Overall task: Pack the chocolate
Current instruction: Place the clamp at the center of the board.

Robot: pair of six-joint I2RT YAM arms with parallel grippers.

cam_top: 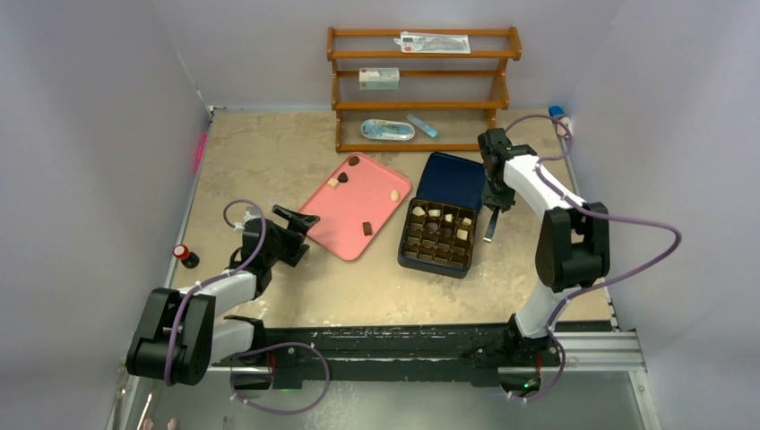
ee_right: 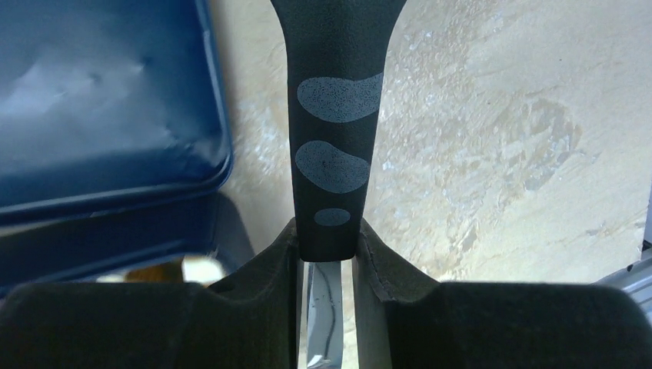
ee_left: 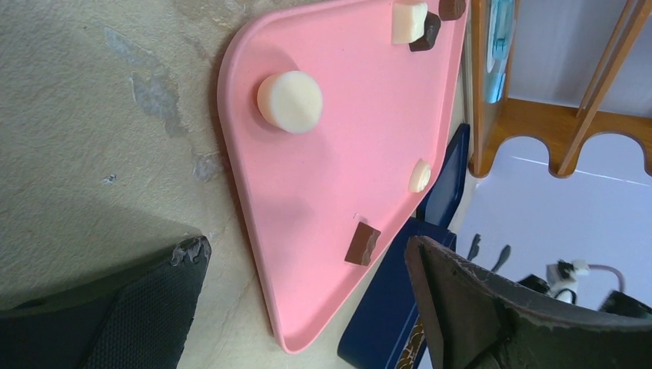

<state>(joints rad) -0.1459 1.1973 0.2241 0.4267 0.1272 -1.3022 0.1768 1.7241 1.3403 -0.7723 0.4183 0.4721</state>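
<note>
One tool (ee_right: 334, 100) in right pincer (ee_right: 327, 234)

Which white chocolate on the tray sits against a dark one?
The squarish white piece at the far end of the pink tray, against a dark piece. The large round one and the small one lie alone.

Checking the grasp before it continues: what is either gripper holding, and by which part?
The right gripper clamps a black tool at its narrow end; left gripper is open and empty.

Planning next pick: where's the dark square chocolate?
Top view: the dark square chocolate lies at the pink tray's near right edge, nearest the gridded box.
</note>
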